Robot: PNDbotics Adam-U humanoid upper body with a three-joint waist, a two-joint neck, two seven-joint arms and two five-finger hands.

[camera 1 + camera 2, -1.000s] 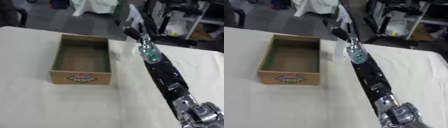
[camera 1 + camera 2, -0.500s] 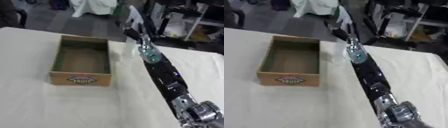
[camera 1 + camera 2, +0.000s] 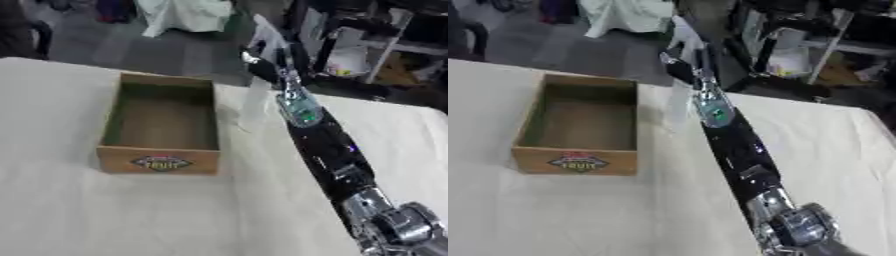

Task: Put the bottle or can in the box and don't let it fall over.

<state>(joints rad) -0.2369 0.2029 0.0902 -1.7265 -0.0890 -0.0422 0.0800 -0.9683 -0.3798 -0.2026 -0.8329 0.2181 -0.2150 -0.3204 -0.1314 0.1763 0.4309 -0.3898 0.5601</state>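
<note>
Table (image 3: 105, 220) is covered in cream cloth, lightly wrinkled, matte. Wooden box (image 3: 163, 122): open-top rectangular crate, plain brown boards, nothing visible inside. Near end wall carries a diamond-shaped label (image 3: 162, 162) in red, yellow and dark colours; the lettering is too blurred to read.

Bottle (image 3: 255, 102): tall, slim, pale and translucent, standing upright on the cloth just right of the box's far right corner, outside the box. It reads as a whitish column with little contrast against the cloth; no label can be made out.

Right arm (image 3: 328, 150) runs diagonally from the lower right corner up to the far table edge: black glossy shell, silver metal joint near the bottom, a green-lit patch on the forearm. Right hand (image 3: 262, 65) sits at the top of the bottle, black with silver bits, fingers pointing towards the far edge. It is at or touching the bottle's upper part, but whether the fingers are curled round it or spread cannot be told.

Left hand does not show in either view.

Dark floor and metal shelving (image 3: 815, 35) lie beyond the table.
</note>
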